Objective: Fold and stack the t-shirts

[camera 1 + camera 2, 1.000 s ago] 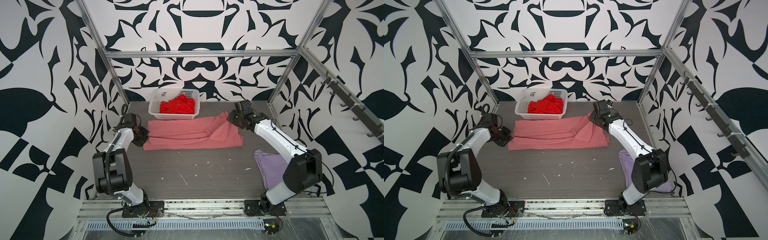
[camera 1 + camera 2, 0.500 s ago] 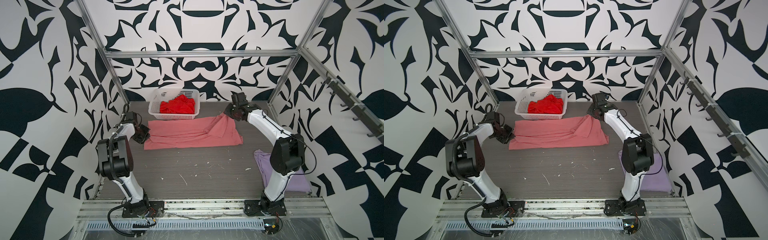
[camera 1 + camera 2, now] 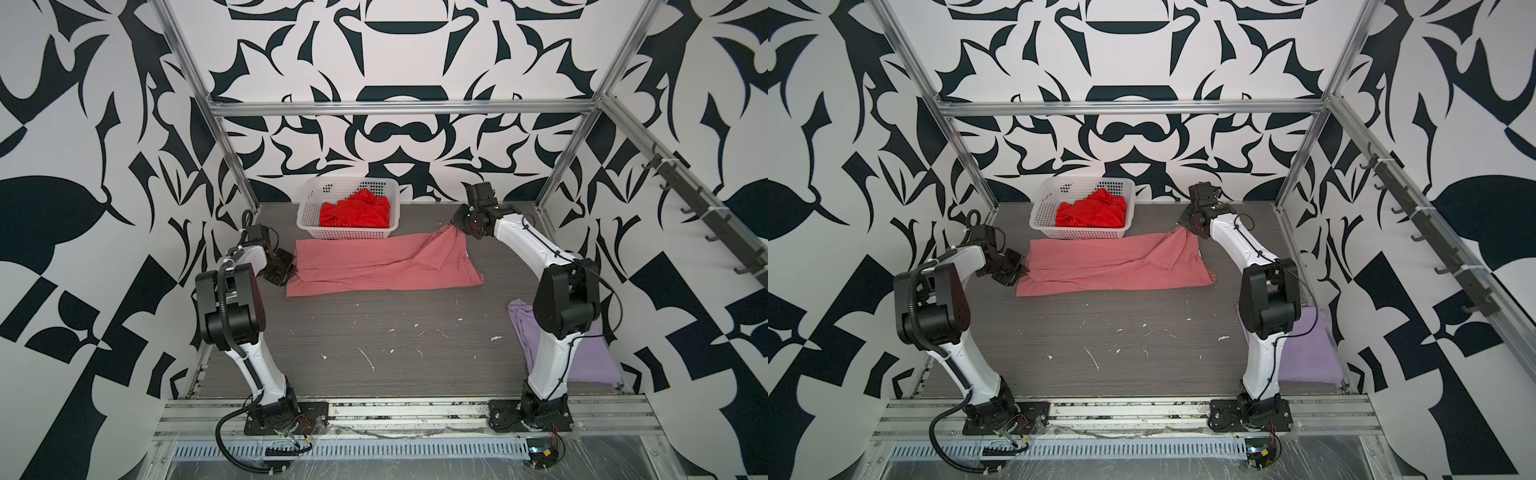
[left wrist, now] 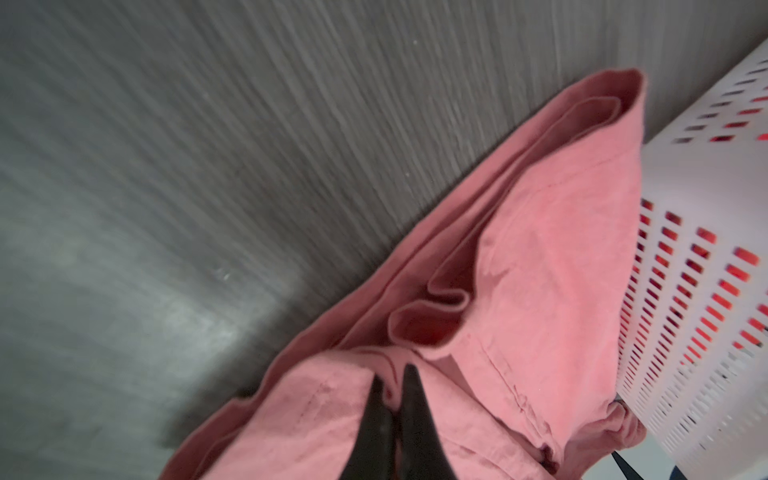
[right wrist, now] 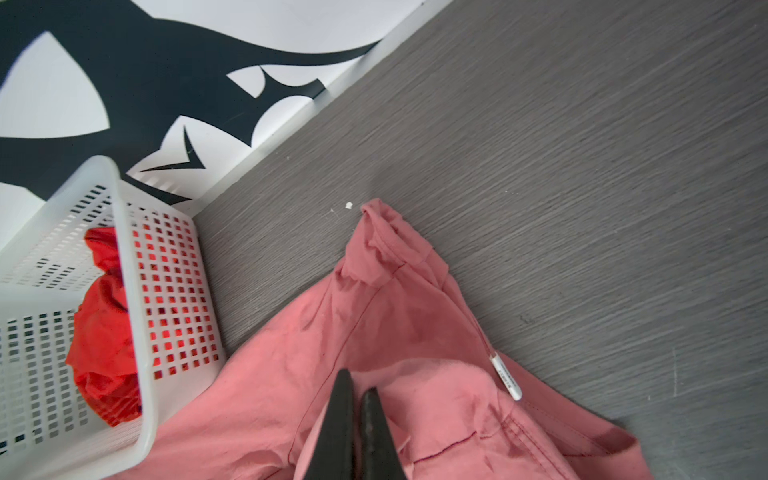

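A grey wood-grain table [image 3: 374, 332] stands inside black-and-white patterned walls. The pink shirt [image 3: 374, 266] lies stretched across the far half of the table, just in front of the white basket [image 3: 345, 232] at the far edge, which holds the red shirt [image 3: 357, 210]. The left gripper [image 4: 392, 374] pinches the pink shirt's end near the table's left edge. The right gripper [image 5: 359, 380] is clamped on the opposite end, which is lifted slightly. The lavender shirt [image 3: 590, 357] lies flat at the near right corner.

No legible text, white neck label [image 5: 506, 376] on salmon-pink t-shirt [image 5: 374, 324], print too small to read
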